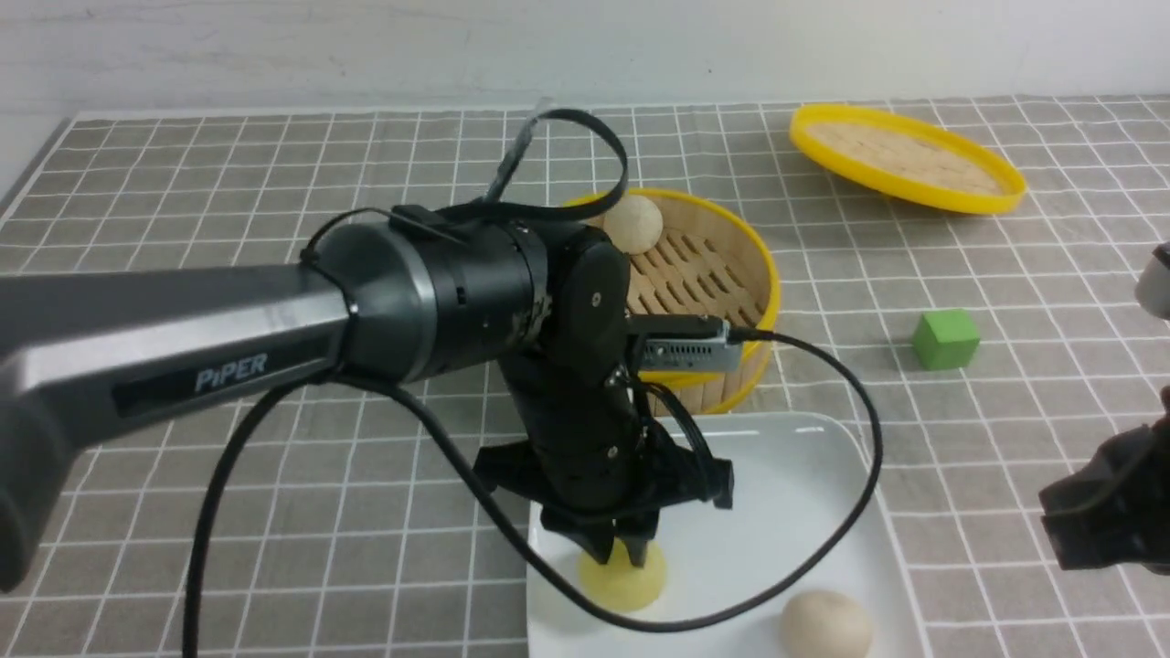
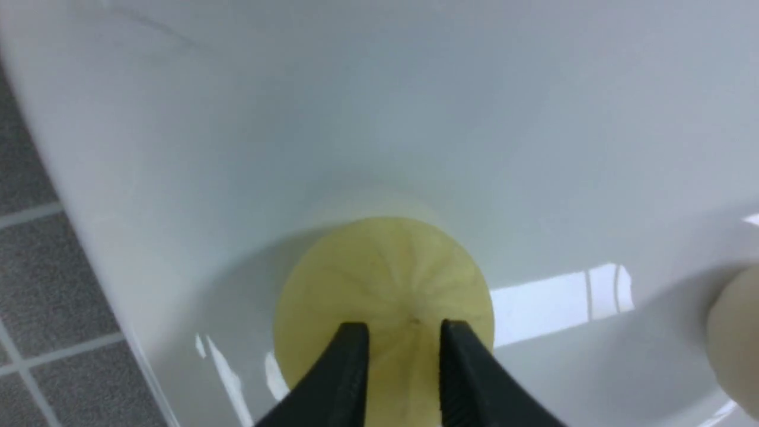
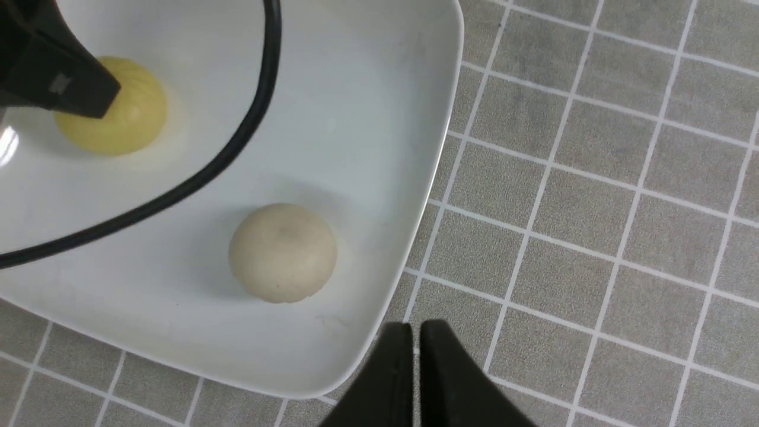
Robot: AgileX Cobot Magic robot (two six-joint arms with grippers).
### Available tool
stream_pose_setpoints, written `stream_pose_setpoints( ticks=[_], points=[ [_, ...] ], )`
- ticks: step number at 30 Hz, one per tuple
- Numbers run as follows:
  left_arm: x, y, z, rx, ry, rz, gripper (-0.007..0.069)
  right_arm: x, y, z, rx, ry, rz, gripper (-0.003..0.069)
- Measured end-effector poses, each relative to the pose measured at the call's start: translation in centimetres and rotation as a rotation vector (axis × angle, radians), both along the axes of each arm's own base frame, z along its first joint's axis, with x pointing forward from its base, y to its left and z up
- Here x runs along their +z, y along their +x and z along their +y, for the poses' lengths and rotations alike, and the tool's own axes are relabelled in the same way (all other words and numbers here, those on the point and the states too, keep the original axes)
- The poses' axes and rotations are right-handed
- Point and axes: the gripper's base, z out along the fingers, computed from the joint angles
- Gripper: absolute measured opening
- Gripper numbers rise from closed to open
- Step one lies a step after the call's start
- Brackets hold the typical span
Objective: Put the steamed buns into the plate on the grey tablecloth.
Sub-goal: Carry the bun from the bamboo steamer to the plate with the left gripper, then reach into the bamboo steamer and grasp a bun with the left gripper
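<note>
The white plate (image 1: 786,475) lies on the grey tablecloth (image 1: 274,183) at the near middle. A yellow bun (image 1: 622,580) rests in its left part, and my left gripper (image 1: 624,553) stands upright on it. In the left wrist view the gripper (image 2: 405,332) is opening, letting go of the yellow bun (image 2: 385,279). A beige bun (image 1: 824,623) lies free in the plate's near right part. Another beige bun (image 1: 632,223) sits in the bamboo steamer (image 1: 763,274). My right gripper (image 3: 415,332) is shut and empty over the cloth, beside the plate's edge (image 3: 367,118).
The yellow-rimmed steamer stands just behind the plate. Its round lid (image 1: 905,155) lies at the far right. A green cube (image 1: 946,338) sits on the cloth to the right of the steamer. The left arm's black cable (image 1: 850,512) loops over the plate.
</note>
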Motion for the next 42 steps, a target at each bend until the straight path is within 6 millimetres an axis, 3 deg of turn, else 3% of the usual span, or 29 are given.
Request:
stream_pose_setpoints(
  ticks=[2,6,7,8,9,10,11,13,18,19,24,30,37,42],
  points=[
    [0.7,0.4,-0.2,-0.006,-0.005,-0.022,0.0310,0.0,0.1,-0.1,0.001,-0.010,-0.009,0.0041],
    [4.0,2.8,-0.4,0.012,-0.039,-0.098,0.0411,0.0,0.1,-0.1,0.001,-0.012,-0.014,0.0044],
    [6.1,5.0,-0.2,0.045,-0.075,-0.150,0.0433,0.0,0.1,-0.1,0.001,-0.012,-0.014,0.0046],
    [6.1,5.1,0.0,0.050,-0.073,-0.148,0.0433,0.0,0.1,-0.1,0.001,-0.012,-0.014,0.0046],
    [7.7,7.5,0.5,0.094,-0.107,-0.197,0.0442,0.0,0.1,-0.1,0.001,-0.011,-0.016,0.0048],
    [8.1,8.0,0.5,0.098,-0.115,-0.209,0.0443,0.0,0.1,-0.1,0.001,-0.011,-0.016,0.0048],
    [9.2,10.6,1.2,0.133,-0.144,-0.250,0.0447,0.0,0.1,-0.1,0.001,-0.011,-0.016,0.0050],
    [9.8,13.9,1.3,0.136,-0.172,-0.304,0.0447,0.0,0.1,-0.1,0.001,-0.011,-0.017,0.0055],
    [8.5,17.8,0.4,0.109,-0.194,-0.363,0.0447,0.1,0.1,-0.1,0.001,-0.008,-0.019,0.0059],
    [7.3,19.2,-0.1,0.107,-0.198,-0.377,0.0447,0.1,0.1,-0.1,0.001,-0.007,-0.020,0.0063],
    [4.3,21.5,-1.1,0.106,-0.208,-0.398,0.0445,0.1,0.2,0.0,0.001,-0.006,-0.020,0.0069],
    [1.3,22.5,-1.3,0.104,-0.169,-0.395,0.0435,0.1,0.1,0.0,0.001,-0.001,-0.019,0.0078],
    [1.0,22.8,-1.0,0.094,-0.119,-0.422,0.0379,0.1,0.1,0.1,-0.001,0.017,-0.011,0.0085],
    [0.2,23.0,-0.9,0.092,-0.099,-0.417,0.0298,0.1,0.1,0.1,-0.001,0.018,-0.012,0.0090]
  ],
)
